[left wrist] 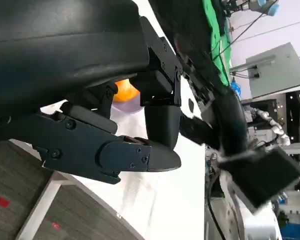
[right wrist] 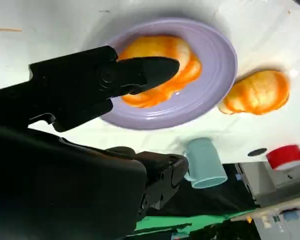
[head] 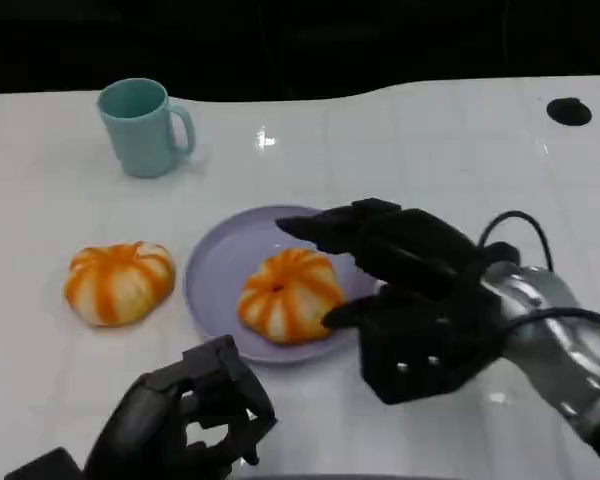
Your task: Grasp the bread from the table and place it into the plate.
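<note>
Bread (head: 290,294) on plate (head: 215,262) looks soft, light, squashy, best cupped around its sides; right hand (head: 405,300) fingers spread empty, left hand (head: 185,420) curled empty.

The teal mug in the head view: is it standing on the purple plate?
No, the teal mug stands on the white table, apart from the purple plate.

The right hand (head: 410,300) hides the plate's (head: 215,265) right rim
</note>
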Robot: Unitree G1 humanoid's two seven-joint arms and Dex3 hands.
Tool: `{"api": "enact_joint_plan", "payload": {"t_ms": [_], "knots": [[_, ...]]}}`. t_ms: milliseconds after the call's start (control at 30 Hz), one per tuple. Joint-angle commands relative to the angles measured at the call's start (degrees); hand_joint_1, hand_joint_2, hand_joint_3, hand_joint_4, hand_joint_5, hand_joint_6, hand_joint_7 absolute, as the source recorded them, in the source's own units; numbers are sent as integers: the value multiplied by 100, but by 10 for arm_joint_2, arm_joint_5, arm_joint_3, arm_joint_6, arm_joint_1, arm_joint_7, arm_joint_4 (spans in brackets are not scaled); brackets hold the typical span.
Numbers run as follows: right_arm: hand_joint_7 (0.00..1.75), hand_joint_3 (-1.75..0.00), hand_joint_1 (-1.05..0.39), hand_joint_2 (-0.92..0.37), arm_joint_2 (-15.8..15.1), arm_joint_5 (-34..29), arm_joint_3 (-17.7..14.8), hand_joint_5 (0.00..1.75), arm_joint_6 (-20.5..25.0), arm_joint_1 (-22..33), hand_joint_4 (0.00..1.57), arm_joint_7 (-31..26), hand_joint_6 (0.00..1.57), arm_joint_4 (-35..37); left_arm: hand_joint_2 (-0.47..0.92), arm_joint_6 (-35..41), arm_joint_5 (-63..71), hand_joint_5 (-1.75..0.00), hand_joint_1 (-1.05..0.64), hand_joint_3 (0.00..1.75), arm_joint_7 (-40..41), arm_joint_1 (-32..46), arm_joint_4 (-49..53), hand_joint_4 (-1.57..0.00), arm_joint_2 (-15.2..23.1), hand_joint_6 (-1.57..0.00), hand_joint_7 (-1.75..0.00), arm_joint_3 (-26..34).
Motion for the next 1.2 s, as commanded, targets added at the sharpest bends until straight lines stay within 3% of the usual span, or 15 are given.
{"api": "enact_joint_plan", "payload": {"t_ms": [33,200,300,467,600,667,733,767,800,900,1000,1200], "knots": [[3,-14,-69,-92,-37,28,-34,40,-36,57,0,-9,17,-61,92,4,5,-175,-53,31,11,1,-5,-67,4,-59,-155,0],[6,-9,-61,-92,-70,39,-73,57,-107,134,5,-60,25,-88,92,1,5,-175,-52,31,12,-1,-3,-67,3,-59,-155,0],[8,-9,-59,-92,-76,41,-88,61,-124,163,9,-74,29,-98,92,1,3,-175,-52,31,11,-2,-3,-67,4,-60,-155,0],[22,-5,-46,-91,-83,53,-124,74,-154,235,31,-108,58,-127,92,8,1,-175,-52,31,11,-3,-5,-68,4,-60,-156,1],[40,-2,-33,-89,-75,55,-144,105,-189,266,51,-145,76,-123,92,9,-4,-175,-52,31,8,-4,-4,-69,5,-61,-156,2],[60,-2,-25,-89,-69,59,-151,122,-195,279,61,-157,79,-124,92,7,-6,-175,-52,31,6,-5,-1,-69,5,-61,-156,3],[86,-13,-18,-88,-65,58,-157,142,-189,293,64,-161,77,-135,92,2,-3,-175,-52,31,8,-5,2,-69,5,-60,-156,3],[96,-37,-17,-76,-65,60,-159,148,-186,301,64,-161,76,-141,92,3,-2,-175,-52,31,9,-5,2,-69,5,-60,-156,3],[106,-72,-16,-59,-64,61,-161,155,-185,306,64,-160,74,-145,92,4,-1,-175,-52,31,9,-5,1,-69,5,-60,-156,3],[126,-101,-12,-43,-68,64,-165,169,-186,323,63,-157,70,-160,92,9,-2,-175,-53,31,10,-3,-2,-69,6,-60,-157,3],[142,-108,-10,-39,-71,59,-169,174,-177,341,63,-154,65,-178,92,15,-6,-175,-54,30,8,-2,-5,-69,7,-60,-157,5],[151,-115,-10,-35,-63,50,-167,175,-170,362,66,-162,61,-187,92,9,-10,-175,-52,30,3,-1,-2,-68,11,-60,-156,8]]}}
